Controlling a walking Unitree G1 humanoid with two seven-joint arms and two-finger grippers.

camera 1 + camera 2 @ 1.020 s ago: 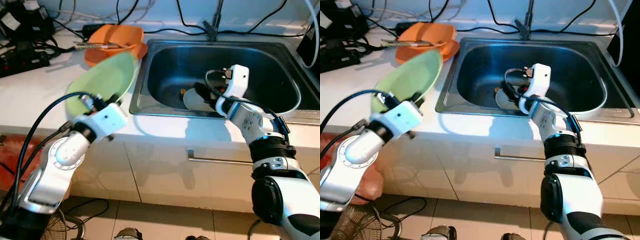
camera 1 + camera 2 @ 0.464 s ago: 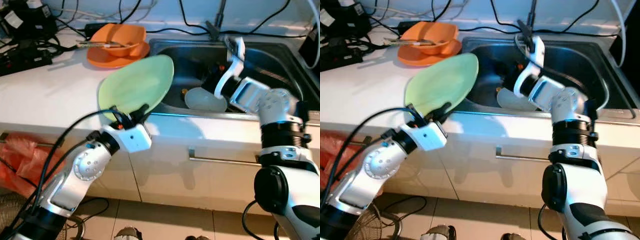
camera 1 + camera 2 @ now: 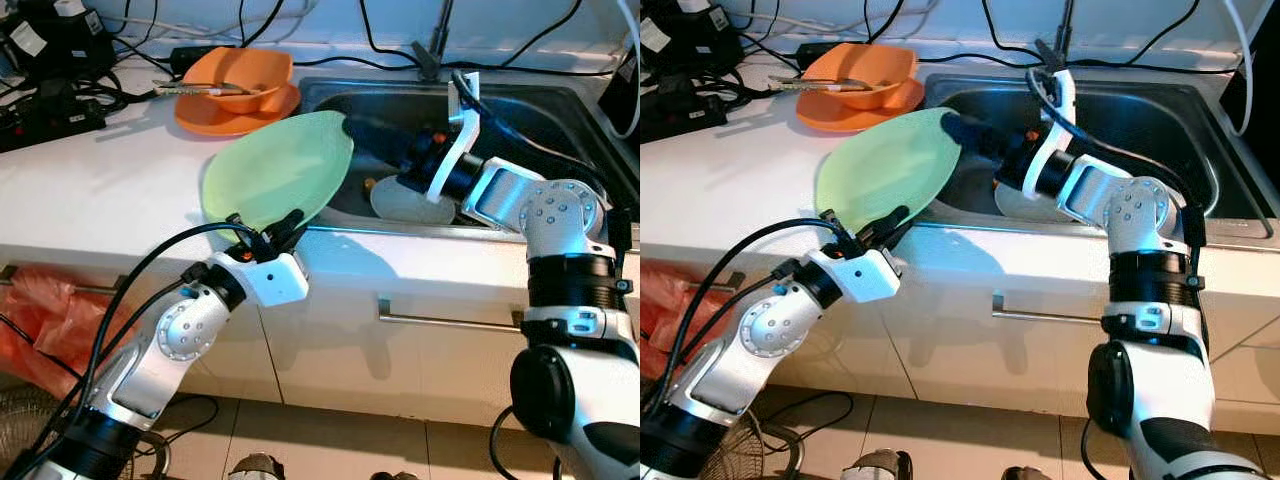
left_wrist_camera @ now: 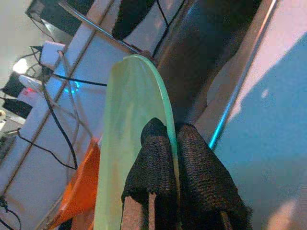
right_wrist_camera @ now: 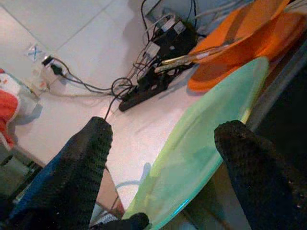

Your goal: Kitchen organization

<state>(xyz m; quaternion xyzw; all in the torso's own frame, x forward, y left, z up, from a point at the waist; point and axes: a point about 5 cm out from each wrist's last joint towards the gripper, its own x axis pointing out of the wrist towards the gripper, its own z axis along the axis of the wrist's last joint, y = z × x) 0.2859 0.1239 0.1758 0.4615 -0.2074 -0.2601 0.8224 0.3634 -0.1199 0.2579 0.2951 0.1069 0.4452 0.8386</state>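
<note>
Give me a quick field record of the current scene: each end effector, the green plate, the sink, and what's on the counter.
left end effector: shut on the green plate's near rim, holding it tilted over the counter edge beside the sink
right end effector: open, fingers reaching from over the sink toward the plate's far edge
green plate: raised off the counter
sink: steel, a pale plate lying on its bottom
counter: white; orange dishes stacked at the back, black cables behind

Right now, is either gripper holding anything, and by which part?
The left gripper pinches the green plate by its near rim. The right gripper is open at the plate's far edge, holding nothing.
</note>
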